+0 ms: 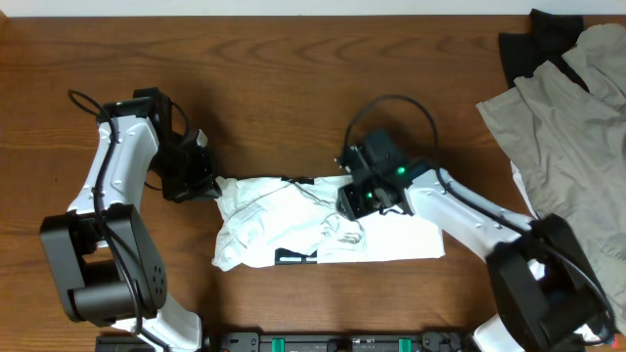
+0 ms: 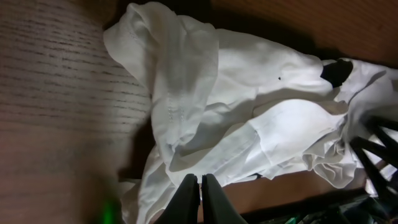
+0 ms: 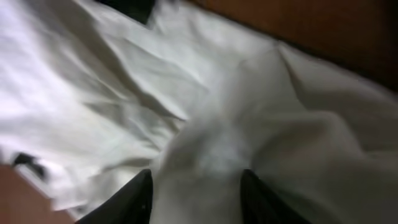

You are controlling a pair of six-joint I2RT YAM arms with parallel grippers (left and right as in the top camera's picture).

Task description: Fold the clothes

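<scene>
A crumpled white garment (image 1: 313, 223) lies at the middle of the wooden table. My left gripper (image 1: 208, 186) is at its left corner. In the left wrist view its fingers (image 2: 200, 182) are pressed together, with nothing between them. My right gripper (image 1: 358, 202) is low over the garment's upper right part. In the right wrist view its fingers (image 3: 196, 186) are partly open and straddle a raised bunch of the white cloth (image 3: 211, 143). That view is blurred.
A heap of grey-green clothes (image 1: 572, 117) lies at the right edge of the table, with a black garment (image 1: 536, 44) at its top. Bare wood (image 1: 293, 68) runs along the back. A black and green rail (image 1: 323, 342) lines the front edge.
</scene>
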